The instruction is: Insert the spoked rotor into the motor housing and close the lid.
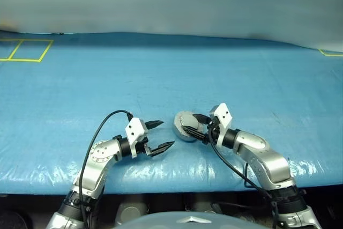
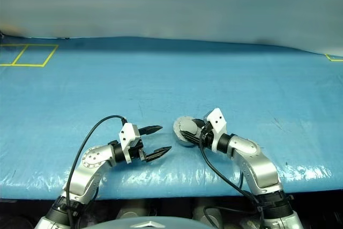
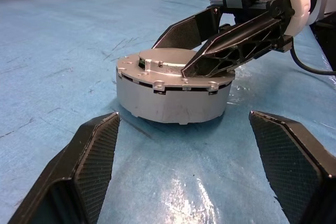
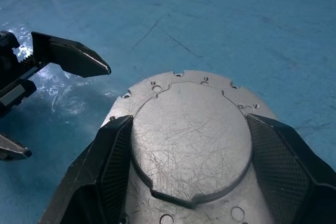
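**Inspector:** Head camera first. What do I have?

**Operator:** In the lower centre of the frame I see the motor housing [image 1: 185, 127] on the blue table cover [image 1: 177, 73], with the lid [image 1: 186, 122] down on top of it. My right gripper [image 1: 196, 126] sits over it from the lower right, fingers spread across the lid. My left gripper [image 1: 159, 135] hangs just to the left of the case, jaws wide, holding nothing. I judge it is parked there so that it can steady the case if needed.

**Inspector:** Left wrist view?

**Operator:** The closed case stands at mid-frame. The right gripper's black fingers [image 3: 231, 45] reach in from the upper right and lie across the lid, apparently pressing it flat. A thin dark seam runs between lid and housing.

**Inspector:** Right wrist view?

**Operator:** The lid's plain grey outside with its raised centre circle occupies the lower middle, one spread finger on either side. The spoked rotor I cannot see; I take it to be shut inside.
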`<action>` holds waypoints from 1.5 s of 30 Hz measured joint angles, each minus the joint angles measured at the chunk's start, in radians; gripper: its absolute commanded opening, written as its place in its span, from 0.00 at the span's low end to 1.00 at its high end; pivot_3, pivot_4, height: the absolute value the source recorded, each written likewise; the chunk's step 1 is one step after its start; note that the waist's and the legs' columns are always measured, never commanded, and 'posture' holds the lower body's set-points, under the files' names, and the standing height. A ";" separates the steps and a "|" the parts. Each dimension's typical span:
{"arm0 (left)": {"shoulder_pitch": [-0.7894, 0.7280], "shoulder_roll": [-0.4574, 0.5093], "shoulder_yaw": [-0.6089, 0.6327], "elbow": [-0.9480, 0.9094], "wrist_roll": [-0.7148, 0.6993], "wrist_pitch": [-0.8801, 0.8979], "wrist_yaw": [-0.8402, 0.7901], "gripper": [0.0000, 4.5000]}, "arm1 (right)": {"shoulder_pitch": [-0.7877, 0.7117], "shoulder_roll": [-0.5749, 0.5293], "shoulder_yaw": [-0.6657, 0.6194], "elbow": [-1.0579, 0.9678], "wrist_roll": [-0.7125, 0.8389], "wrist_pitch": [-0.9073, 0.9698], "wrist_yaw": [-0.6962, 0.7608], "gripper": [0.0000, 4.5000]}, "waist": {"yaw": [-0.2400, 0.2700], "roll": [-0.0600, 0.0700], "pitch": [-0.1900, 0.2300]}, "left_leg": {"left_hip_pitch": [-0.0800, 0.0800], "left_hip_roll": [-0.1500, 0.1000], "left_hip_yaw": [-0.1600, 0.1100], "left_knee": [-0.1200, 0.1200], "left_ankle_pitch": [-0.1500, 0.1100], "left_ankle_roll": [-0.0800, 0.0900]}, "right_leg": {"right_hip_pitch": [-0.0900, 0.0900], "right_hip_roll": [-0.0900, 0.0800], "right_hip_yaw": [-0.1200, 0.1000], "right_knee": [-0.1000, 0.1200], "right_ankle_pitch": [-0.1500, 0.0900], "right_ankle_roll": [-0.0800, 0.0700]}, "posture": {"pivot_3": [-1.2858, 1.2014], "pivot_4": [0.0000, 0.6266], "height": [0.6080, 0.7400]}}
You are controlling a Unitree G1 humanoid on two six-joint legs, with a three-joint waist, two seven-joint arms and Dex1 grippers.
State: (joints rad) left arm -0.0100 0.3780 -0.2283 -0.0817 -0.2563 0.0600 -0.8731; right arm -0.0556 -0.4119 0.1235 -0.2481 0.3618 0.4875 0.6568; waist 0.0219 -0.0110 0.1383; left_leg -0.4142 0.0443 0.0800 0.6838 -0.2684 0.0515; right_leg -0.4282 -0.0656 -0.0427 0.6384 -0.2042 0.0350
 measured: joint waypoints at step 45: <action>-0.021 -0.042 -0.007 0.001 0.012 -0.018 0.036 0.94 | -0.023 -0.023 0.100 -0.050 -0.105 0.092 -0.101 0.67 | -0.010 -0.005 -0.009 | 0.005 0.002 0.001 0.002 0.000 -0.001 | 0.001 0.000 0.001 0.002 -0.002 0.004 | 0.52 0.24 1.00</action>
State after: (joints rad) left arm -0.0314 0.3357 -0.2354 -0.0807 -0.2443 0.0419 -0.8371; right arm -0.0787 -0.4347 0.2239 -0.2980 0.2570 0.5795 0.5562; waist 0.0117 -0.0157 0.1292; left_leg -0.4091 0.0459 0.0806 0.6853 -0.2680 0.0505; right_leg -0.4271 -0.0654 -0.0419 0.6408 -0.2063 0.0388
